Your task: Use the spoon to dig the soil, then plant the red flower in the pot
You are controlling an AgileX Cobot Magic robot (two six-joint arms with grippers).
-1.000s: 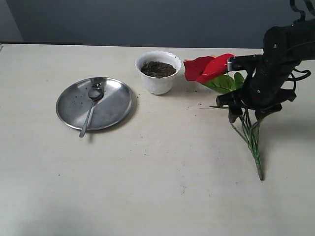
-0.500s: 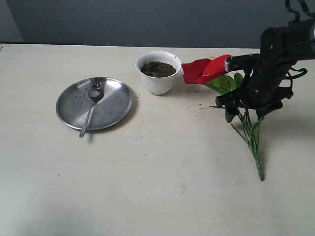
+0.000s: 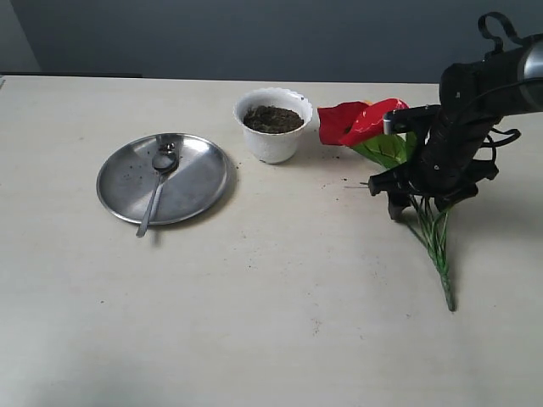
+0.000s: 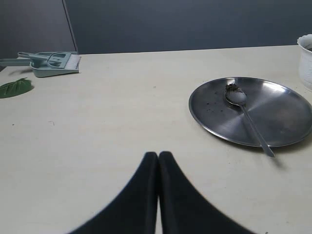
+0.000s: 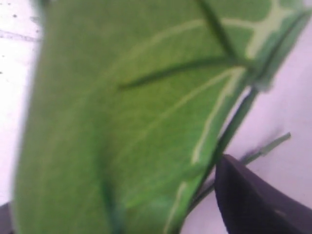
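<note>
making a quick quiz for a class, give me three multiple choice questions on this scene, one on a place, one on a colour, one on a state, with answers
1. Where does the spoon lie?
A. on the bare table
B. on the steel plate
C. on a folded cloth

2. What colour is the pot?
A. white
B. blue
C. black

3. In what state is the left claw?
A. wide open
B. shut on the spoon
C. shut, holding nothing

Answers:
1 B: the spoon's bowl rests on the plate, and its handle runs out over the rim.
2 A: the scalloped wall around the dark soil is white.
3 C: its fingers meet with nothing between them, and the spoon lies apart on the plate.
</note>
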